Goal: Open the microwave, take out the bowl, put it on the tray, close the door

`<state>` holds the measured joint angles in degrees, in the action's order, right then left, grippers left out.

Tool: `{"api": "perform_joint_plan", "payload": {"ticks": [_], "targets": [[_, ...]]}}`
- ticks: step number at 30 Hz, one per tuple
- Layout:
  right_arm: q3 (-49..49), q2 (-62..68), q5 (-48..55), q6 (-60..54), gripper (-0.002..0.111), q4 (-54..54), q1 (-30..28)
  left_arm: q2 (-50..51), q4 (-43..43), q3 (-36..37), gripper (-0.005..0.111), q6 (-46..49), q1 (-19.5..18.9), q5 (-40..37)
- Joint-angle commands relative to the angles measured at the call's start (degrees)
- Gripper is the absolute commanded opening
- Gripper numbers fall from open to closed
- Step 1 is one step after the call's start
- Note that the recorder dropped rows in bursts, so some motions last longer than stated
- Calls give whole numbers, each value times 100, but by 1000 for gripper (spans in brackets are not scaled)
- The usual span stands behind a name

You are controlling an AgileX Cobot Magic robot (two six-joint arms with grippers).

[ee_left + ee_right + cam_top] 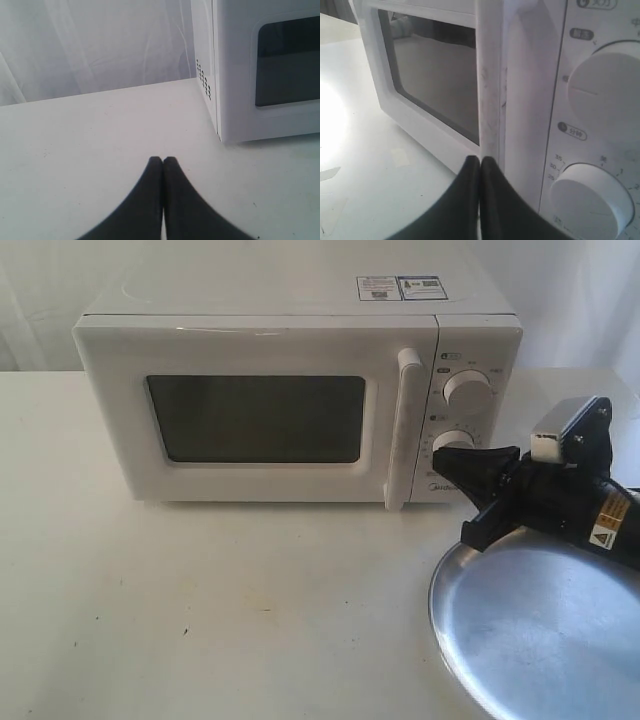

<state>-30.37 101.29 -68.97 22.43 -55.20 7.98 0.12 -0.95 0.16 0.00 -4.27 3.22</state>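
Note:
The white microwave [290, 400] stands at the back of the table with its door [255, 418] closed and its bar handle [407, 430] upright. My right gripper [445, 458] is shut on nothing, its tips just in front of the lower knob [452, 443], right of the handle. In the right wrist view that gripper [480, 160] points at the handle's [490, 80] lower part. The silver tray [530, 640] lies at the front right, under the right arm. My left gripper [163, 160] is shut and empty over bare table, left of the microwave [235, 100]. The bowl is hidden.
A white table [200, 610] carries everything, with a white curtain [100, 45] behind it. Two round knobs sit on the microwave's right panel, the upper knob [467, 392] above the lower one. The left arm does not show in the exterior view.

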Motion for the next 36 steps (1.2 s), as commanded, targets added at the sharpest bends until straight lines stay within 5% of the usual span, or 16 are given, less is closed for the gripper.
{"api": "perform_joint_plan", "payload": {"ticks": [1, 8, 18, 27, 36], "targets": [[-34, 9, -99, 239, 0, 152, 3, -12, 45, -16, 0, 0, 7, 30], [-57, 9, -99, 229, 3, 557, 3, -12, 45, -16, 0, 0, 7, 30], [-450, 9, -81, 114, 56, 439, 458, -12, 45, -16, 0, 0, 7, 30], [-808, 23, 1188, 1, 56, 573, 795, -12, 45, -16, 0, 0, 7, 30], [-1098, 665, 742, 28, 53, 534, 810, -12, 45, -16, 0, 0, 7, 30]]}}
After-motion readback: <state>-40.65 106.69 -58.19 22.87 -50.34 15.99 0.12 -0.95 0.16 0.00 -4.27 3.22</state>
